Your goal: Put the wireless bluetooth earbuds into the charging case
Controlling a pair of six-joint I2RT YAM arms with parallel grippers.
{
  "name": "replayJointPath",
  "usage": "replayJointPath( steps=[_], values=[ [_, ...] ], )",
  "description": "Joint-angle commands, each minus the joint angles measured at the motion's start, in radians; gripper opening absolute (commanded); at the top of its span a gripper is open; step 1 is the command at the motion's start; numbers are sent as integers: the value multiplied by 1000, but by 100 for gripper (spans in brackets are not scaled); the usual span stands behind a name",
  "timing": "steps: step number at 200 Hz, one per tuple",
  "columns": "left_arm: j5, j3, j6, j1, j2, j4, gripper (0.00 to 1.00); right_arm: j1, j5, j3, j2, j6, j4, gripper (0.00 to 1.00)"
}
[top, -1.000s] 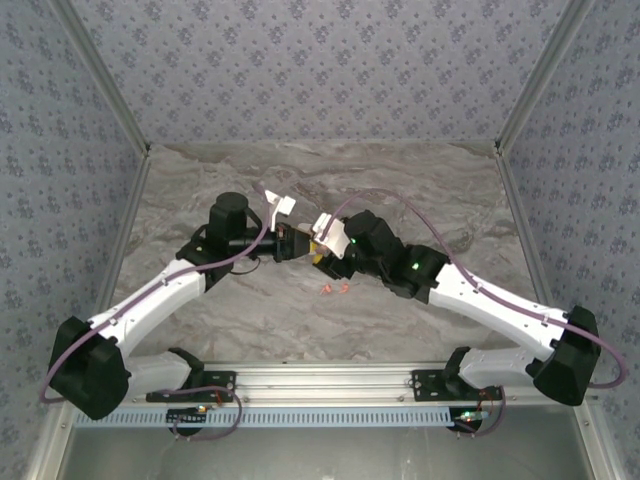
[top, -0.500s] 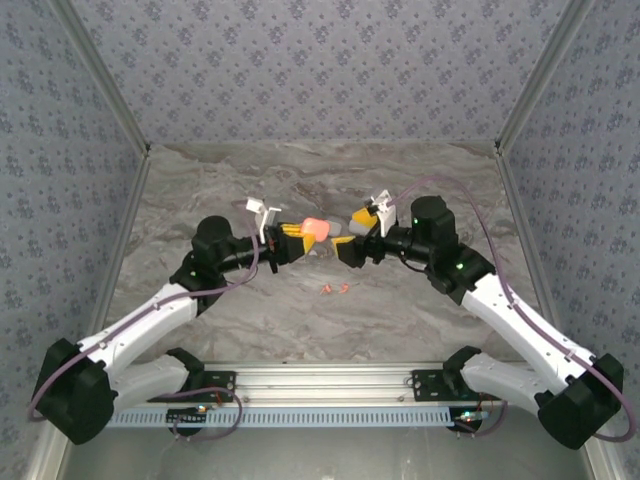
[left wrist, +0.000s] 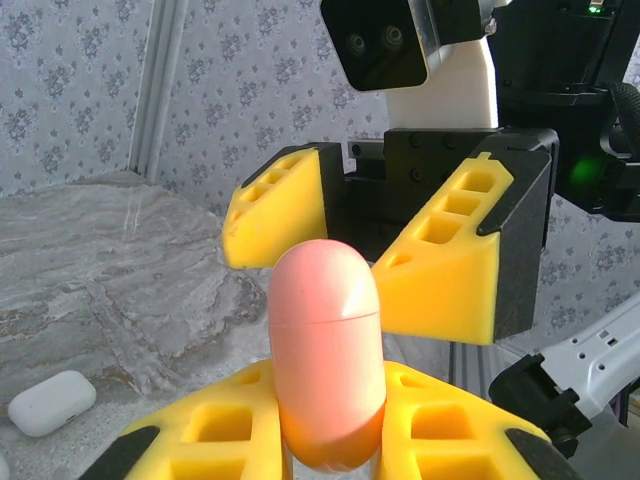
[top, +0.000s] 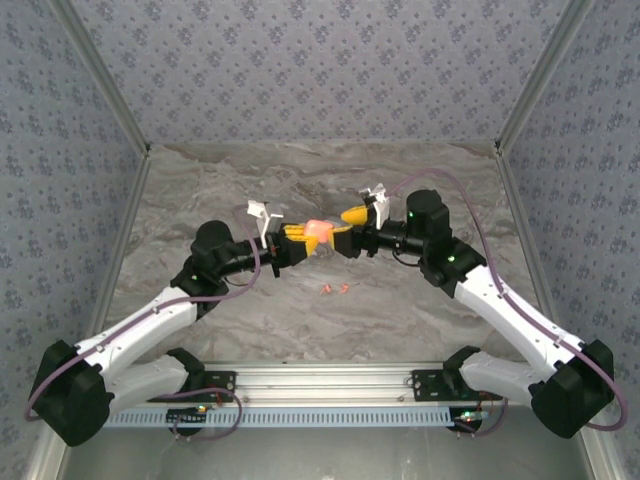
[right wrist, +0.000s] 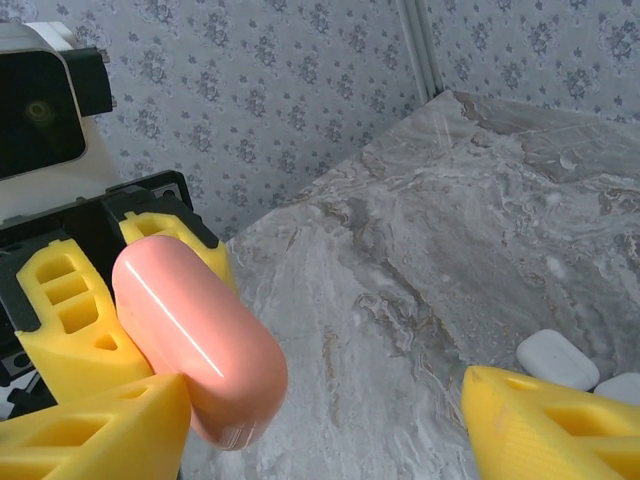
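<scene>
A salmon-pink charging case (top: pixel 318 231) with its lid closed hangs above the table's middle, and my left gripper (top: pixel 303 238) is shut on its lower end. In the left wrist view the case (left wrist: pixel 327 360) stands upright between my yellow fingers (left wrist: pixel 200 432). My right gripper (top: pixel 348 228) faces it from the right with jaws wide open. In the right wrist view the case (right wrist: pixel 195 340) lies against my left finger (right wrist: pixel 95 435), while the other finger (right wrist: pixel 550 430) is far off. Two salmon-red earbuds (top: pixel 334 288) lie on the table below.
A white case (left wrist: pixel 52 402) rests on the marble table (top: pixel 250 310) under the grippers. The right wrist view shows two white cases (right wrist: pixel 557 358) side by side. Patterned walls (top: pixel 320 70) close in the back and both sides.
The left gripper has risen a little with the pink case in it. The right arm rose a little and turned its open jaws beside the case.
</scene>
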Motion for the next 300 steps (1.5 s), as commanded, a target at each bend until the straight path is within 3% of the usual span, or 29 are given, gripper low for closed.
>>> replayJointPath(
  steps=[1, 78, 122, 165, 198, 231, 300],
  values=[
    [22, 19, 28, -7, -18, 45, 8, -24, 8, 47, 13, 23, 11, 73],
    [27, 27, 42, -12, -22, 21, 7, -47, -9, 100, 62, 24, -21, 72],
    [-14, 25, 66, -13, -35, -23, 7, -72, -19, 81, -12, 27, -41, 72],
    [-81, -1, 100, -12, -104, -120, 7, -82, 107, 13, -53, 41, -208, 70],
    [-126, -38, 120, -12, -200, -226, 7, -72, 228, -19, 48, 121, -381, 61],
    [-171, -87, 122, -12, -293, -293, 7, 39, 428, -7, 190, 214, -492, 58],
    [-195, -107, 145, -12, -366, -360, 6, 182, 573, 82, 507, 392, -498, 54]
  ],
)
